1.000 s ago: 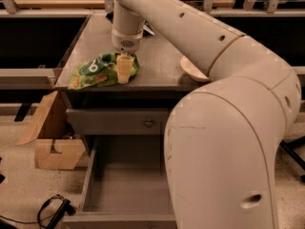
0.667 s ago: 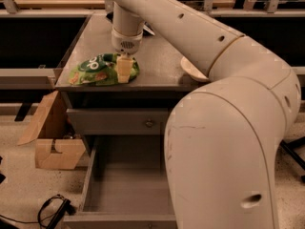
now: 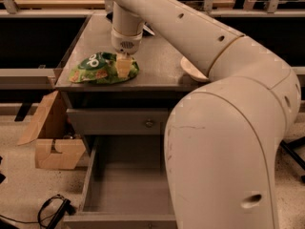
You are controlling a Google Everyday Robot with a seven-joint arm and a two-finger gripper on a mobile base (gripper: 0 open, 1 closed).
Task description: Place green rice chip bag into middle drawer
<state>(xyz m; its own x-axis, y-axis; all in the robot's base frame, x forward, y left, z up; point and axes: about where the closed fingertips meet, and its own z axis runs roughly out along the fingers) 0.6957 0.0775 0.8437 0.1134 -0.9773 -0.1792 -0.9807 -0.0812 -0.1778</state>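
The green rice chip bag (image 3: 97,68) lies on the grey cabinet top (image 3: 162,66), near its front left corner. My gripper (image 3: 123,66) comes straight down from the white arm and is shut on the bag's right end. The middle drawer (image 3: 127,187) stands pulled open below, with a bare grey floor and tall side walls. My arm's big white body hides the drawer's right part.
A closed grey drawer front with a round metal knob (image 3: 149,123) sits just above the open drawer. A white dish (image 3: 192,70) lies at the cabinet top's right edge. An open cardboard box (image 3: 51,140) and a black cable (image 3: 51,212) lie on the floor at left.
The bag has bunched up and risen slightly at the gripper's end. The arm has barely moved.
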